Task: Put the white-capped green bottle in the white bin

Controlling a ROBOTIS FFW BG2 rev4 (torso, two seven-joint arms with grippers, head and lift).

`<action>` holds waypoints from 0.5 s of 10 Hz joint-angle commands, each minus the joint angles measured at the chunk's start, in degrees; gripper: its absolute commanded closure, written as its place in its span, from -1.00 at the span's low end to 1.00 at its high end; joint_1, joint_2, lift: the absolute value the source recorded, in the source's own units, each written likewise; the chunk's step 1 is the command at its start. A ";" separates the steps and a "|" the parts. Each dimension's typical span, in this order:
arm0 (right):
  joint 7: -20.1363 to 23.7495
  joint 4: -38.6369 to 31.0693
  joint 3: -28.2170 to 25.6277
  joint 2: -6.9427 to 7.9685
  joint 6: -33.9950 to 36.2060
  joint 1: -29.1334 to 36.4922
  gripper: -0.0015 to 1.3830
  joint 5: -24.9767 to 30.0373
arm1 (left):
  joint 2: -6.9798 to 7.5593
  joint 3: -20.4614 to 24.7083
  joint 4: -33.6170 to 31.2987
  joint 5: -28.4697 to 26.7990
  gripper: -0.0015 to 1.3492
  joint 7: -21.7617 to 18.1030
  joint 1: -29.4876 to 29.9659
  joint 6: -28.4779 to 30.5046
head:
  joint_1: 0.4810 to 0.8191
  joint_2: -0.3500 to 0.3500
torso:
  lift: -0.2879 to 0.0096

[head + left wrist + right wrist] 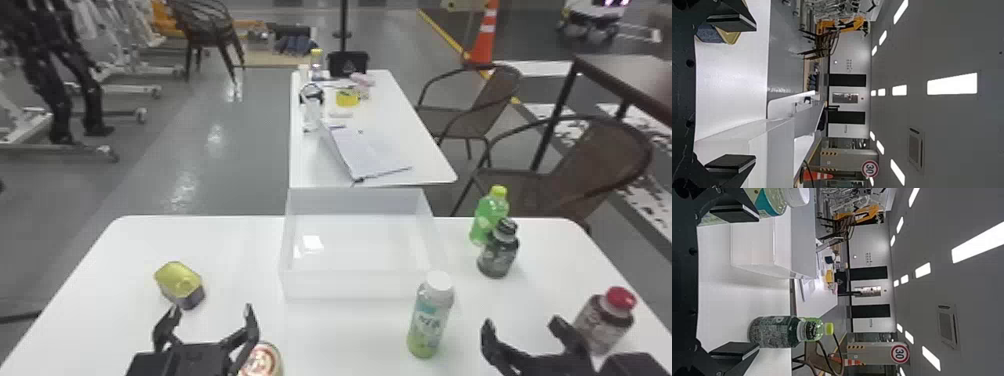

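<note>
White-capped green bottle (430, 317) stood upright on the surface (240, 255), by the near right corner of the white bin (350, 286). Right end effector (522, 324) was wide and empty; left end effector (211, 311) likewise. Bottle looked moderately light, smooth, perhaps slippery, slightly yielding — mid-body seemed the best hold.
</note>
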 commanded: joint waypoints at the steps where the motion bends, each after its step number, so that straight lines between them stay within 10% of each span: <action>1: 0.13 0.08 0.00 0.00 0.00 -0.07 -0.79 -0.06 | -0.15 0.00 0.00 0.00 -0.81 -0.01 0.00 -0.01 | -0.60 0.00 | 0.26; 5: 0.49 0.08 0.00 -0.09 0.00 -0.16 -0.79 -0.15 | -0.15 0.09 0.09 -0.09 -0.81 0.08 0.00 -0.36 | -0.60 0.00 | 0.26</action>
